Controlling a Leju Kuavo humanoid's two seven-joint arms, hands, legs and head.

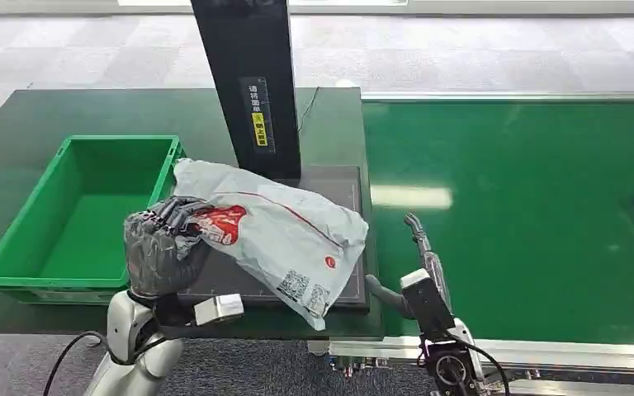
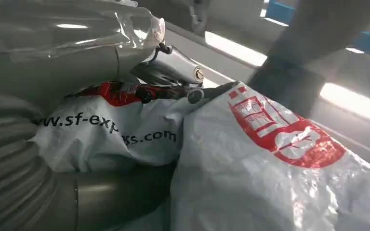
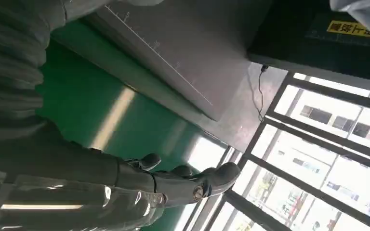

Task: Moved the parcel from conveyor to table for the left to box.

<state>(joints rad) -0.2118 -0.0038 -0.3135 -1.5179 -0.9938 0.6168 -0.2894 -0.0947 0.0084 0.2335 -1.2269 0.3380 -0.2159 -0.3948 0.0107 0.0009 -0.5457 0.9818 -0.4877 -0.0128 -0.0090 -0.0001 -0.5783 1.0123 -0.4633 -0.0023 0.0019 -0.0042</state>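
Nearest the camera, the right hand [image 1: 417, 272] hangs over the near edge of the green conveyor [image 1: 528, 214], holding nothing, its fingers [image 3: 207, 180] stretched out and apart. Beside it, the left hand [image 1: 163, 247] grips the near left end of the grey parcel [image 1: 285, 235], fingers curled into the plastic. The parcel is held up above the dark scale plate [image 1: 338, 186] on the table [image 1: 41, 115]. Just left sits the green box [image 1: 16, 235]. Behind stands a black post [image 1: 243, 74].

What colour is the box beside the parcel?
Green box, left of the parcel; clearest in head view.
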